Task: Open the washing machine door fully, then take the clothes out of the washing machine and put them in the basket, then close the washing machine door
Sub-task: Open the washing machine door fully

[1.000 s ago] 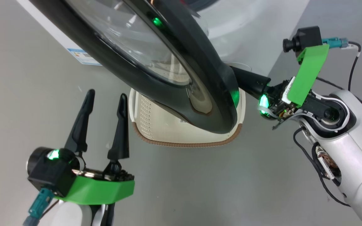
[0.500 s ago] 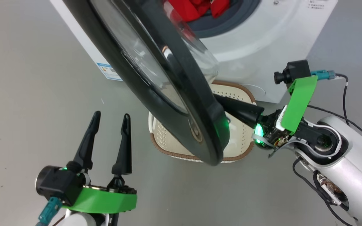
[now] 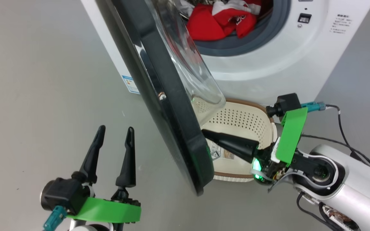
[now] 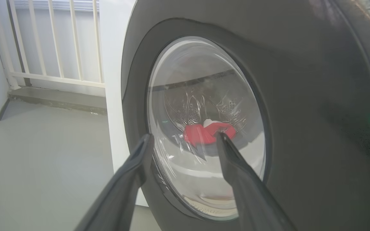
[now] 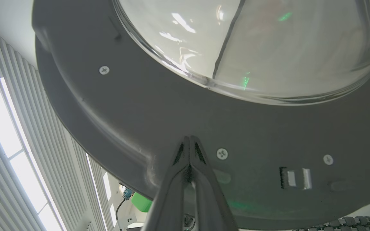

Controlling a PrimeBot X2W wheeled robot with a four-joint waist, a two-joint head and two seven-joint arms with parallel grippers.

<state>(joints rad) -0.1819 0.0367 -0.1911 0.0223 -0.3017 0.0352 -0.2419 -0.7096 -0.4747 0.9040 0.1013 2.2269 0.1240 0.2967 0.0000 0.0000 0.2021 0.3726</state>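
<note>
The door (image 3: 172,128) stands part way open, with its thin edge turned toward the robot's head. The right claw (image 3: 205,132) is on the inner side of the door, low down, below the glass bowl (image 5: 252,48). Its two fingers are pressed tight together with nothing between them. The tips seem to touch the door's grey inner face. Shut like that, the fingers make one stiff stick, which is good for pushing the door wider. The door is not fully open yet, so this looks like the first step of the job.

The left claw (image 3: 115,128) hovers on the outer side of the door, a little apart from it. Its fingers are spread wide and hold nothing. It may be ready to help with the door or to reach in for the clothes.

The clothes (image 3: 223,22), red and white, lie in the washer (image 3: 284,67), behind the door. None are out yet. The basket (image 3: 242,122) sits on the floor on the inner side of the door, just in front of the washer and under the right claw. That spot gives the clothes only a short way to go.
</note>
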